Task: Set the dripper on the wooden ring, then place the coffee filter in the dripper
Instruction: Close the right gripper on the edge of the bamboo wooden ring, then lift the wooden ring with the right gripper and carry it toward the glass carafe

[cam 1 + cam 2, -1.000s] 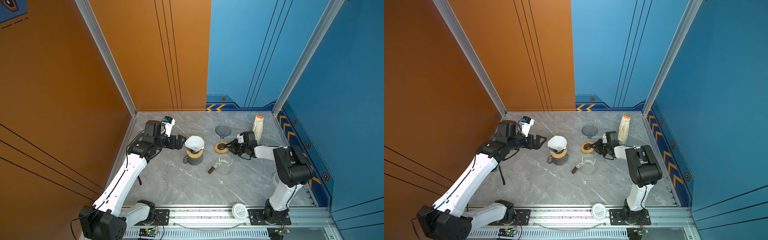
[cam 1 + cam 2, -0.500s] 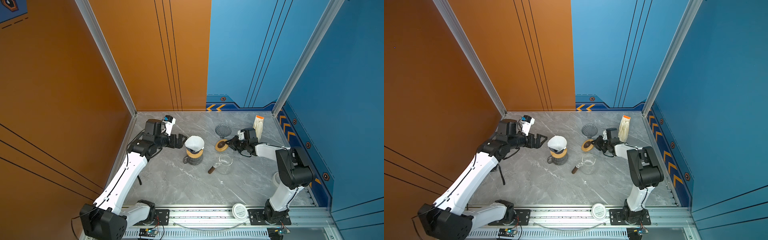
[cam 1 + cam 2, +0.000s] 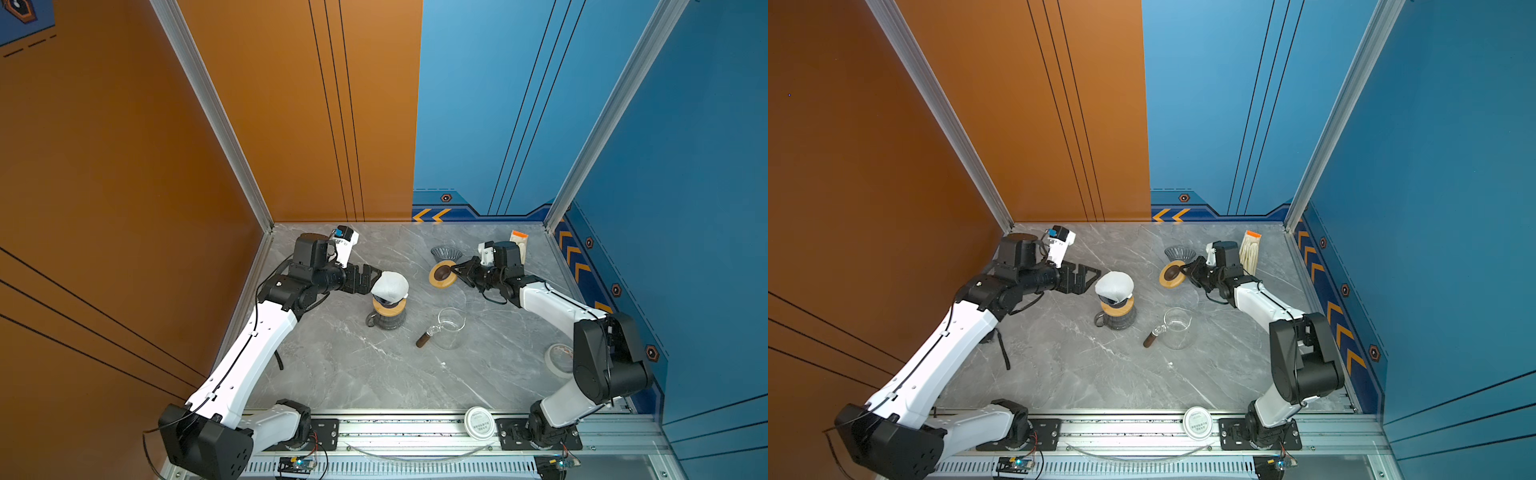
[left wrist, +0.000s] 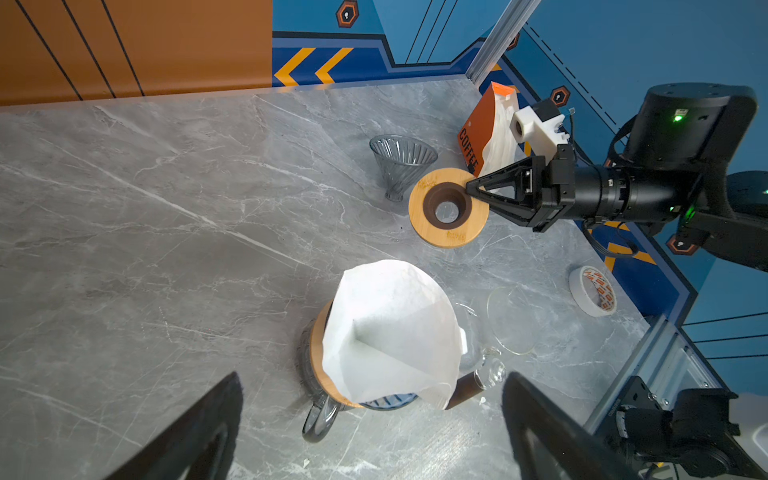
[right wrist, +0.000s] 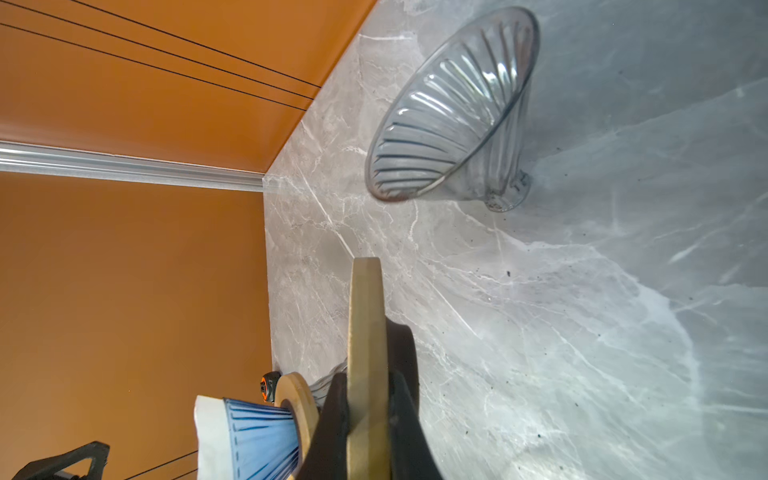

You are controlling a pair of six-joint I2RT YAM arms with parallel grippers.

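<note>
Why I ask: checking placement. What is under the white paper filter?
A blue ribbed dripper on a wooden collar, atop a dark glass server. The filter covers the dripper's mouth, so its inside cannot be seen.

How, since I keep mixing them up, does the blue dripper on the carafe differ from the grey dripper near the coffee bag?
The blue dripper carries a white paper filter; the grey dripper is empty. The blue dripper sits in a wooden collar on a glass carafe; the grey dripper stands bare on the table. Both are ribbed cones, wide end up.
</note>
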